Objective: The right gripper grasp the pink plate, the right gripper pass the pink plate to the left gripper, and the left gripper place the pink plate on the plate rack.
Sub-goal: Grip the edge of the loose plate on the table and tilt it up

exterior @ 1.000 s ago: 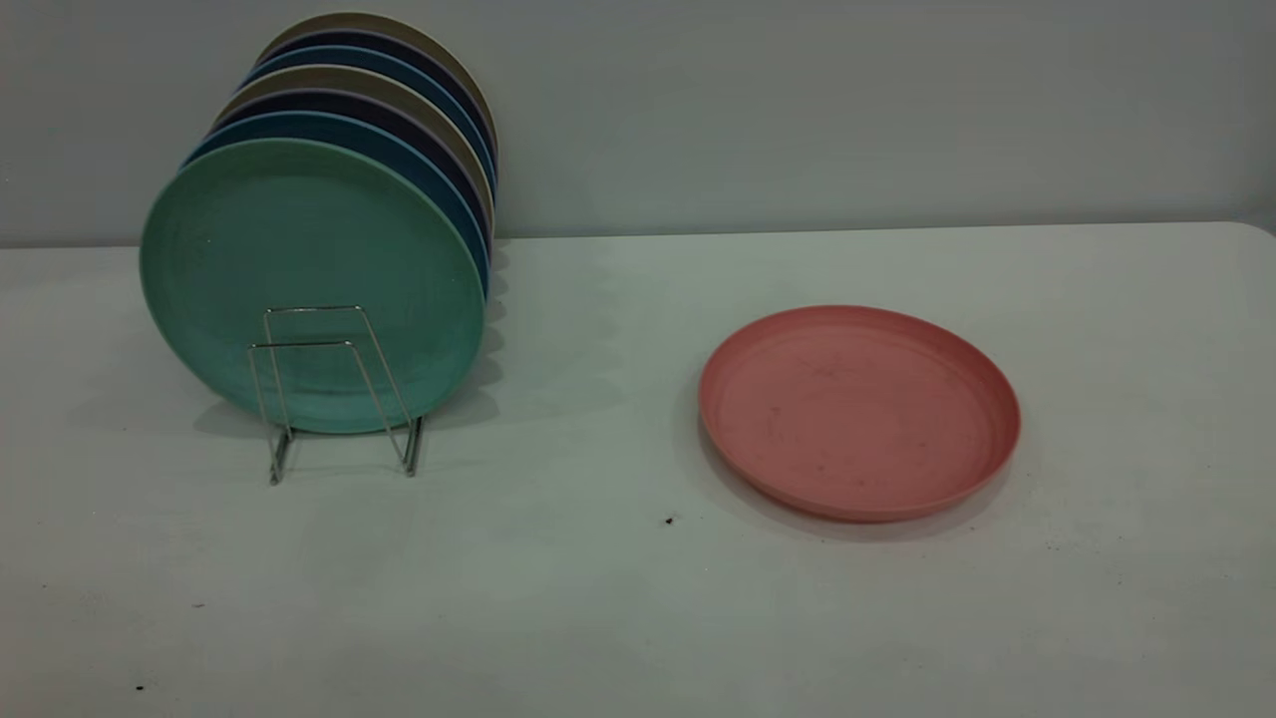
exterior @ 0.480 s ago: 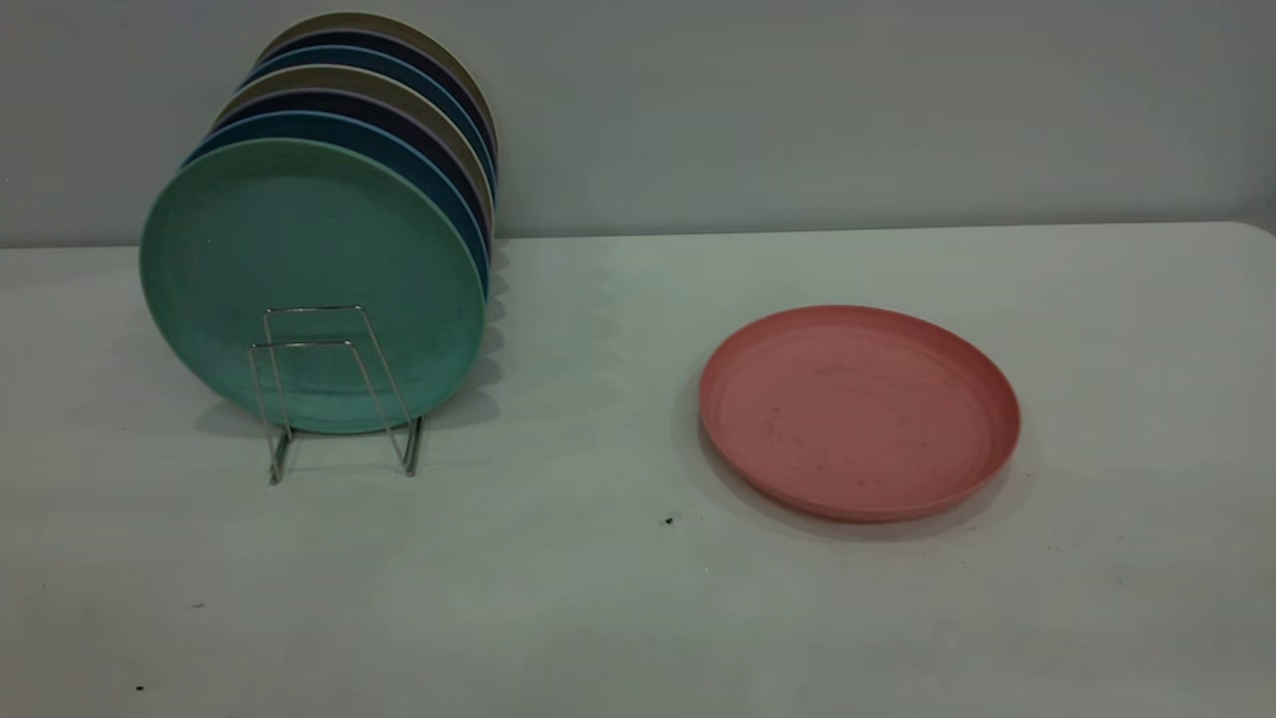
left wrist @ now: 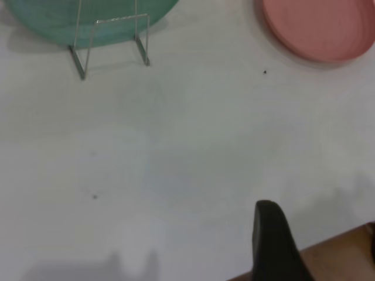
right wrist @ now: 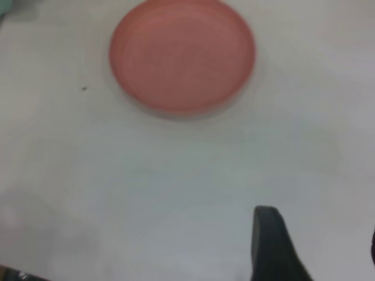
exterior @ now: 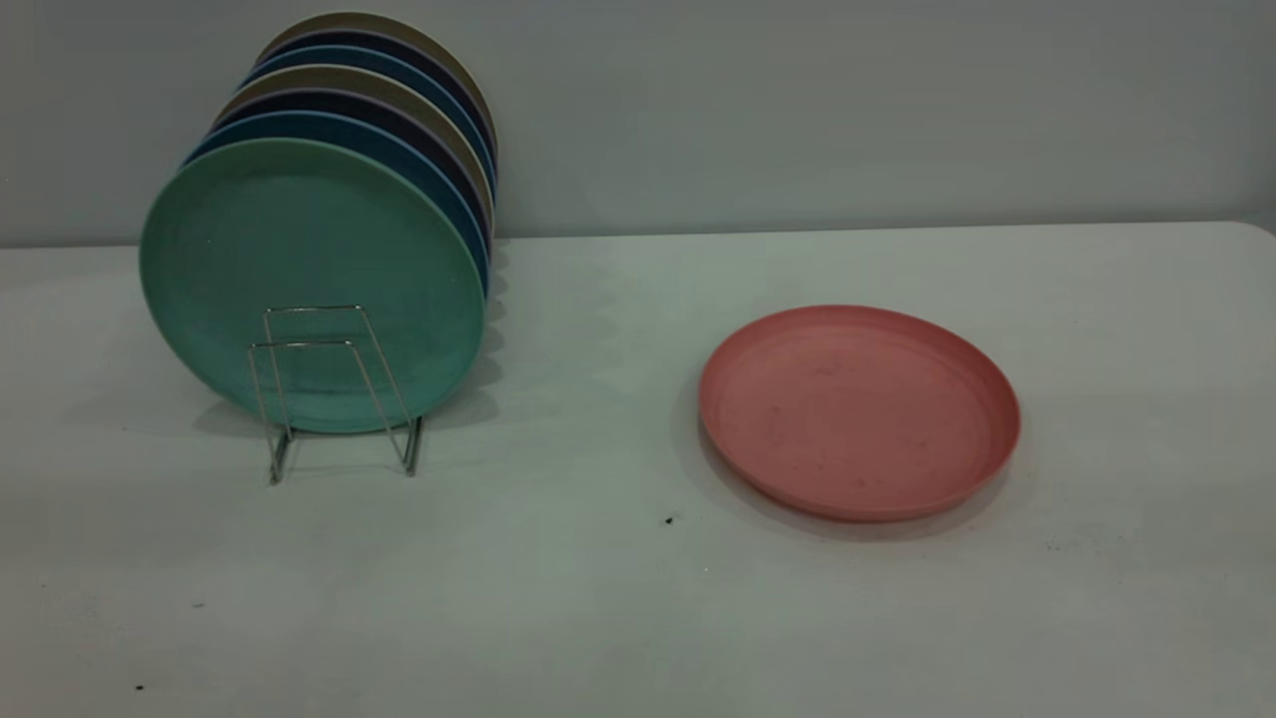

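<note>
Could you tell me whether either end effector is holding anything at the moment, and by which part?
Nothing is held: the pink plate lies flat on the table.

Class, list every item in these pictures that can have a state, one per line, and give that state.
pink plate: lying flat on the table, right way up, nothing gripping it.
plate rack: upright, loaded, frontmost loops free.
mint-green plate: standing on edge at the front of the racked plates.
left hand: above bare table, holding nothing.
right hand: short of the pink plate, holding nothing.
</note>
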Tool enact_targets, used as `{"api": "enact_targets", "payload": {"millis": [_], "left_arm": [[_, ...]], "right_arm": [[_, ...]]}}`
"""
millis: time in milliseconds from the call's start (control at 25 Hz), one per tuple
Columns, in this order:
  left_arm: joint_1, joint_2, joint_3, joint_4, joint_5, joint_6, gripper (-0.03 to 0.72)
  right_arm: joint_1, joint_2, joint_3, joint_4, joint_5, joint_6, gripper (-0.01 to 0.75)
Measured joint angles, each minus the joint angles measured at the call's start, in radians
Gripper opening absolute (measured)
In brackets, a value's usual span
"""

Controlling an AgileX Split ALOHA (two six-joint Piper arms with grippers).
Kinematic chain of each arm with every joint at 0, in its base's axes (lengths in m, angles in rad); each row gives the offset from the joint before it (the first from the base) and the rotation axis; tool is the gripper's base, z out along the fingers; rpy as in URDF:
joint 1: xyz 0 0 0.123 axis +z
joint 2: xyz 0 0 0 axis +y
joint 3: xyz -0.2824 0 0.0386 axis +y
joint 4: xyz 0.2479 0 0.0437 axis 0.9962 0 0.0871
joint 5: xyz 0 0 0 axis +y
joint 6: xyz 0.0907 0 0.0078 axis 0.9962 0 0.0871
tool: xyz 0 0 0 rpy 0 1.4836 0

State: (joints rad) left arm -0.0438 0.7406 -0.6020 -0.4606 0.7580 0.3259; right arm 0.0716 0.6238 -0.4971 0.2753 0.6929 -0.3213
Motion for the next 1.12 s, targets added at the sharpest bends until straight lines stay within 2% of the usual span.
{"api": "enact_targets", "payload": {"millis": [360,520,760,920,1120], "left_arm": [[0.0,0.208,-0.044,-0.116,-0.04,0.163,0.427],[0.0,0.232,-0.044,-0.187,-0.055,0.232,0.417],[0.0,0.232,-0.044,-0.199,-0.066,0.241,0.416],[0.0,0.232,-0.044,-0.201,-0.062,0.245,0.416],[0.0,0.232,-0.044,-0.201,-0.038,0.25,0.416]], "right_arm": [[0.0,0.315,-0.002,0.257,-0.207,-0.207,0.419],[0.0,0.48,-0.047,0.361,-0.219,-0.319,0.419],[0.0,0.706,-0.165,0.496,-0.236,-0.453,0.419],[-0.004,0.877,-0.247,0.524,-0.244,-0.474,0.419],[-0.057,1.068,-0.344,0.565,-0.247,-0.498,0.419]]}}
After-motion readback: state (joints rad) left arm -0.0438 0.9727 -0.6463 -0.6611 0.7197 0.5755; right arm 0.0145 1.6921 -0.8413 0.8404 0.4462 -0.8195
